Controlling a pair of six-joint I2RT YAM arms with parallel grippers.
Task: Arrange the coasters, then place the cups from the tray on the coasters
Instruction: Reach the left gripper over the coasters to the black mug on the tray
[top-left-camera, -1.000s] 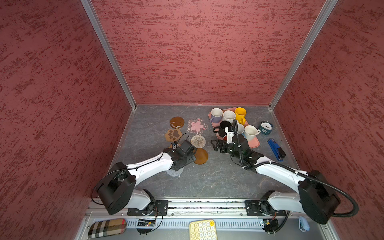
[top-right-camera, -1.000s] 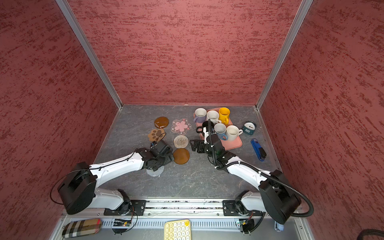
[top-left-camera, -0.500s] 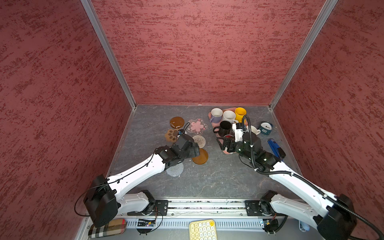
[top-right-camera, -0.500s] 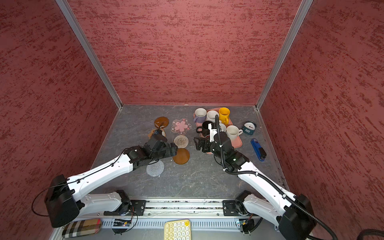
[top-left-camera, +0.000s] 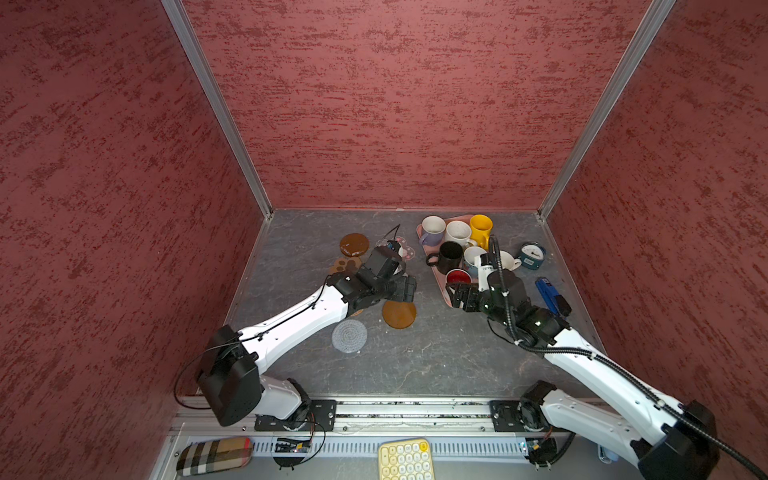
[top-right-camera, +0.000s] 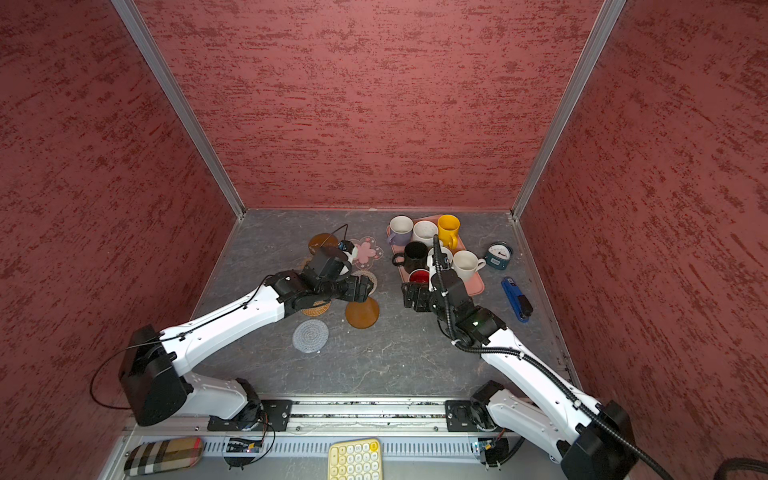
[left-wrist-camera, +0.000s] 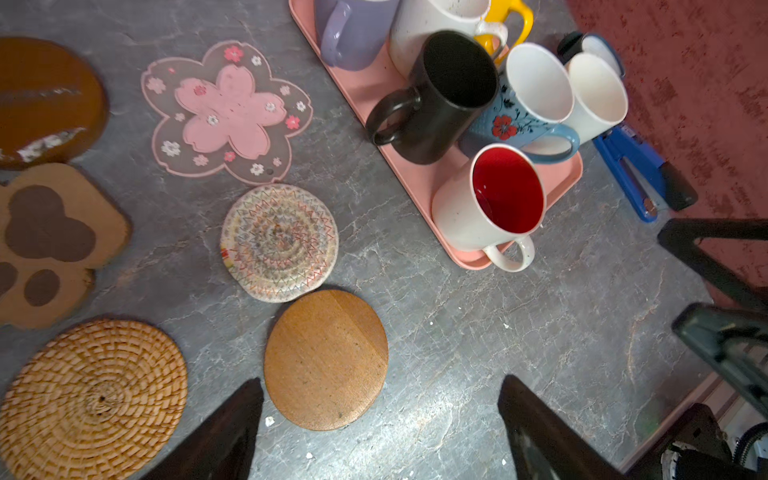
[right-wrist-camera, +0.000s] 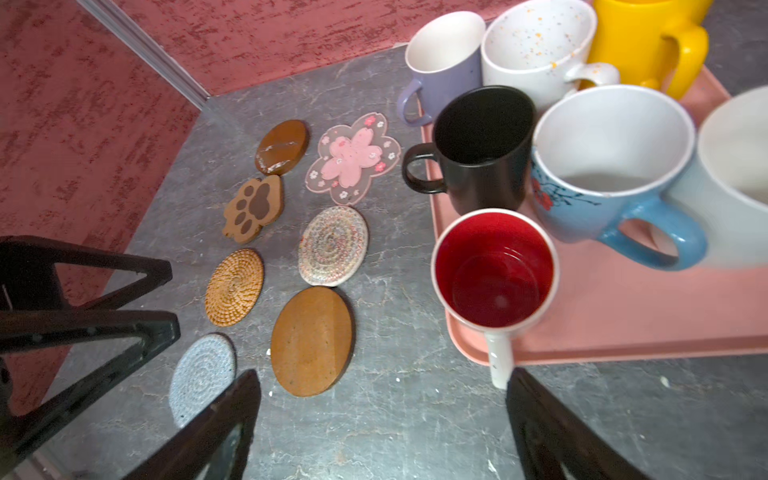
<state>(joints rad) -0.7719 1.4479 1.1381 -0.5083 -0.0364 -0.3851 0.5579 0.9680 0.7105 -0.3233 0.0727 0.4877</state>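
Having been advanced, left gripper (left-wrist-camera: 381, 380) and right gripper (right-wrist-camera: 383, 374) are found spread, empty; the right is aligned on the red-lined cup (right-wrist-camera: 494, 270); coasters (right-wrist-camera: 332, 245) are judged arranged.

Lab test booth: red textured walls (top-left-camera: 395, 104), aluminium posts (top-left-camera: 219, 108), arms (top-left-camera: 299, 324) on a rail (top-left-camera: 415, 411) (two, white)

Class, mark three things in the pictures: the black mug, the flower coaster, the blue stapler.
black mug (right-wrist-camera: 484, 129), right wrist view, on its dark inside.
flower coaster (left-wrist-camera: 226, 112), left wrist view, on its pink middle.
blue stapler (top-left-camera: 545, 290), a top view, on its blue body.
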